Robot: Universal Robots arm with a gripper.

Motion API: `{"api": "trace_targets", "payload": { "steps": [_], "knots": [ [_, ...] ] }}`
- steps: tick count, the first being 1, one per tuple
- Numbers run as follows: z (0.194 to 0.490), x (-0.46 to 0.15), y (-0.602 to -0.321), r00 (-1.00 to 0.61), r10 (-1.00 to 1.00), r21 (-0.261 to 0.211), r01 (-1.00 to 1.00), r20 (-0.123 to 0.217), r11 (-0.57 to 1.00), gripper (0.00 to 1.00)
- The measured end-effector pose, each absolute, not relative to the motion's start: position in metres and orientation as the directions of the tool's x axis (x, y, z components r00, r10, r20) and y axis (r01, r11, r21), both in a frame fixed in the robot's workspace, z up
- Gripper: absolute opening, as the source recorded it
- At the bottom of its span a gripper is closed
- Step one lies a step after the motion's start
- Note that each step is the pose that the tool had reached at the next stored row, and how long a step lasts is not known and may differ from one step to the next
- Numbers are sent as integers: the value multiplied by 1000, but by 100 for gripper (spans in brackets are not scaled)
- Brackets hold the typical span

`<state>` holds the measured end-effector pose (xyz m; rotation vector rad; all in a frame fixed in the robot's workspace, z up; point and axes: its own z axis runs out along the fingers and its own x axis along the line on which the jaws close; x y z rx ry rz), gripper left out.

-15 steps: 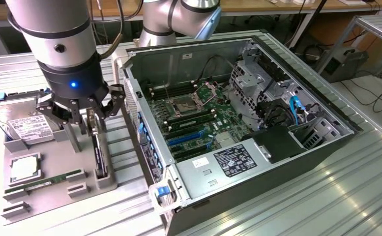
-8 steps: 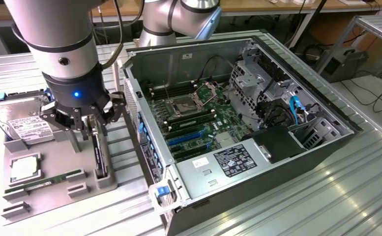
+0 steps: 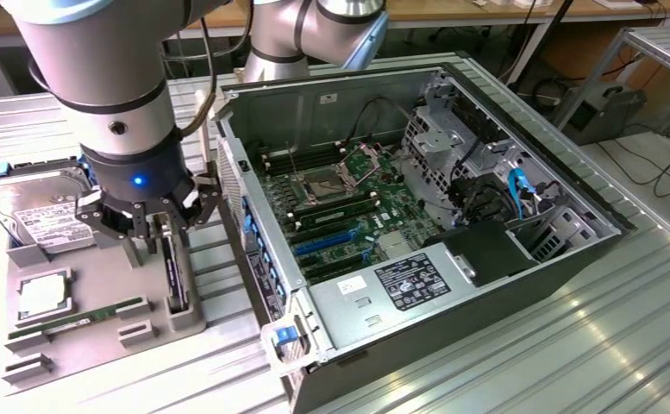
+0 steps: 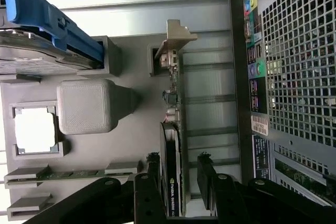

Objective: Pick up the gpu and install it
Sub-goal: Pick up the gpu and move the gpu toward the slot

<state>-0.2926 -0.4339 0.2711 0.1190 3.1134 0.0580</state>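
Claw point(image 3: 156, 241) point(image 4: 178, 163) is hanging released over the gray holder, its two black fingers point(image 4: 206, 169) sitting one on each side of the gpu point(image 3: 177, 280) point(image 4: 170, 182). In the wrist view a gap is showing between the card and at least one finger, so nothing is being gripped.

The gpu is standing on its long edge in a slot of the gray holder point(image 3: 104, 332) point(image 4: 131, 124), along the holder's side nearest the computer case. Its metal bracket point(image 4: 176, 38) is sticking out at the end away from the claw.

On the same holder, a green memory stick point(image 3: 82, 317) point(image 4: 68, 174) is lying in its own groove, well apart from the gpu. A square processor chip point(image 3: 41, 293) point(image 4: 34, 129) is sitting in a recess just beside it. A silver hard drive point(image 3: 41, 211) point(image 4: 31, 61) with a white label is resting at the holder's far end, with a blue plastic piece point(image 4: 47, 14) running along it.

The computer case point(image 3: 427, 216) point(image 4: 294, 77) is lying open on its side to the exterior view's right of the holder, showing the green motherboard point(image 3: 358, 207). Both are resting on a ribbed metal table point(image 3: 485, 362).
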Motion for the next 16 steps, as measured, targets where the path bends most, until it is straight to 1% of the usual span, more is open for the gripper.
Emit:
{"api": "trace_targets", "payload": {
  "steps": [9, 13, 15, 16],
  "knots": [
    [260, -295, -434, -997, 77, 39, 76, -16, 996, 42],
    [247, -296, -433, -997, 78, 40, 77, -14, 996, 42],
    [245, -296, -431, -996, 84, 40, 84, -14, 996, 42],
    [244, -296, -430, -996, 85, 40, 85, -13, 996, 41]
  ]
}}
